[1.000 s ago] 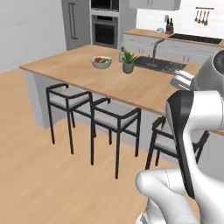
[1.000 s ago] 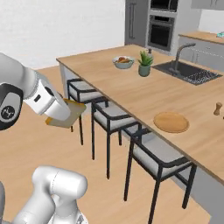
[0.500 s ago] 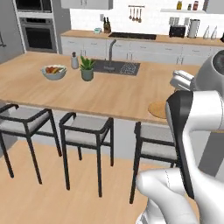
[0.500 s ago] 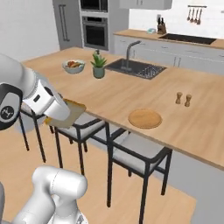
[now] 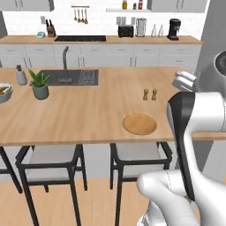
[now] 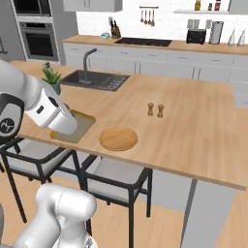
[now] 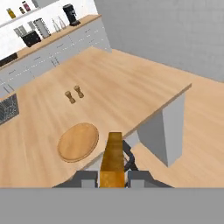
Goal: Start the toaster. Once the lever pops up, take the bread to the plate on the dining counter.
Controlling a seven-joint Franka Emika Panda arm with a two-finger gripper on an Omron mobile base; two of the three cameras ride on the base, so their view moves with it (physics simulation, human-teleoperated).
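Tool (image 7: 113,177) grasping the bread (image 7: 112,158)
The plate (image 7: 79,141) lies on the tabletop (image 7: 131,87), still well ahead of the tool.

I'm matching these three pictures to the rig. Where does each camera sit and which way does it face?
Left base view: behind the arm's left, facing the dining counter and plate; white arm at lower right.
Right base view: behind the arm's right, same counter; arm at lower left with the bread.
Hand view: on the hand, along the gripper shut on bread.
All share the plate and two small shakers.
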